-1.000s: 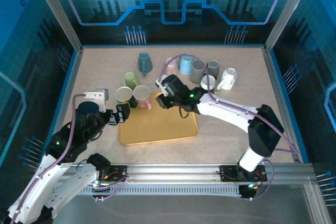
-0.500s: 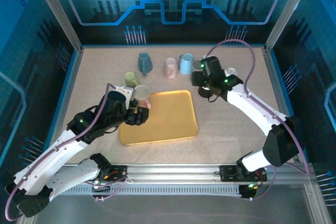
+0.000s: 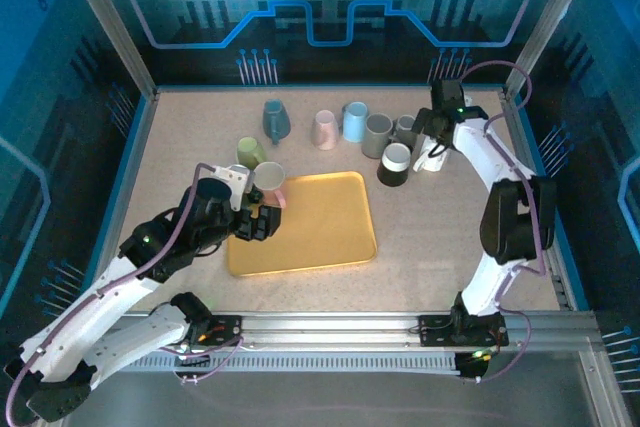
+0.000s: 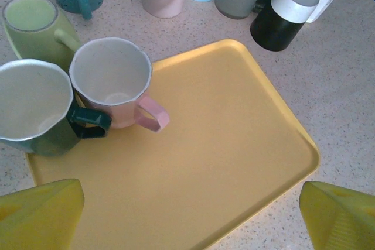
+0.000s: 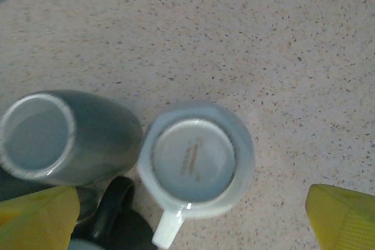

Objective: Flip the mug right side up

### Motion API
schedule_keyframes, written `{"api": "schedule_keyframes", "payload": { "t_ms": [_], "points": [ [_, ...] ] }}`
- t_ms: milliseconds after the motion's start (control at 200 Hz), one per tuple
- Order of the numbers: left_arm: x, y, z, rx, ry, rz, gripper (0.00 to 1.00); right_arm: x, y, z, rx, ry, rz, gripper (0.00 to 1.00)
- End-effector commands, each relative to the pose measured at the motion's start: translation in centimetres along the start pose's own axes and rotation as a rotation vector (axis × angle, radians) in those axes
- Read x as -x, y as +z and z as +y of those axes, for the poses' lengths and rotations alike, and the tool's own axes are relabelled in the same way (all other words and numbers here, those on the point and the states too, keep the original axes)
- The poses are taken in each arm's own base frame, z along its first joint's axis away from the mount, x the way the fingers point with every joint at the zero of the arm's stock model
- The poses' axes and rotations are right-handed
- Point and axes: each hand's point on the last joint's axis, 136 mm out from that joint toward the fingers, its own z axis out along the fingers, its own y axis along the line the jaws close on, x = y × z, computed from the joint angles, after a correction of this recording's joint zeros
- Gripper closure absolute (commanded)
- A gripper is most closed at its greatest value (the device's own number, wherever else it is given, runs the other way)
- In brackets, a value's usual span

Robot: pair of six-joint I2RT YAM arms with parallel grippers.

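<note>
In the overhead view the left arm (image 3: 150,247) stretches from the lower left corner toward the centre, and the left gripper (image 3: 256,223) at its tip is spread wide. The right arm (image 3: 510,219) climbs the right side, bent at the elbow. The right gripper (image 3: 443,125) sits upper right, its fingers (image 5: 343,215) far apart.

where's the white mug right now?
Top view: the white mug sits at the right end of the back row, next to a grey mug. The right wrist view shows it base-up.

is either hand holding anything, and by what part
Nothing held: left hand open above the yellow tray, right hand open over the upside-down white mug.
</note>
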Motion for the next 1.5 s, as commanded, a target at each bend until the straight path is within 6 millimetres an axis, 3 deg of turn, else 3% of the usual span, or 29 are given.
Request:
{"api": "schedule_keyframes", "payload": {
  "t_ms": [0, 285, 515, 660, 785, 945, 1160, 1291, 1496],
  "points": [
    [0.2, 0.1, 0.3, 0.013, 0.028, -0.025, 0.04, 0.0, 1.0, -0.3, 0.006, 0.040, 0.057, 0.00],
    [0.1, 0.8, 0.5, 0.006, 0.011, -0.008, 0.04, 0.2, 4.6, 0.7, 0.098, 0.046, 0.122, 0.00],
    [0.0, 1.1, 0.9, 0.021, 0.007, -0.002, 0.05, -1.0, 6.7, -0.3, 0.052, 0.069, 0.172, 0.02],
    [0.0, 1.2, 1.2, 0.032, 0.000, -0.001, 0.05, -1.6, 6.7, -1.5, 0.041, 0.098, 0.166, 0.11],
    [0.2, 1.1, 1.2, 0.033, -0.003, -0.007, 0.06, -1.4, 5.5, -1.9, 0.045, 0.101, 0.144, 0.28],
    [0.3, 0.7, 1.3, 0.031, -0.024, -0.014, 0.06, -0.2, 1.9, -2.9, 0.078, 0.149, 0.063, 0.44],
    [1.2, -1.8, 0.5, -0.027, -0.104, -0.056, 0.06, 1.5, -6.5, -2.9, 0.256, 0.207, -0.136, 0.64],
    [1.2, -3.0, -0.4, -0.085, -0.170, -0.051, 0.06, 1.3, -12.0, -1.2, 0.413, 0.177, -0.249, 0.70],
    [1.4, -4.7, -2.6, -0.241, -0.310, -0.060, 0.05, -0.6, -21.7, 4.8, 0.794, 0.043, -0.412, 0.73]
  ]
}}
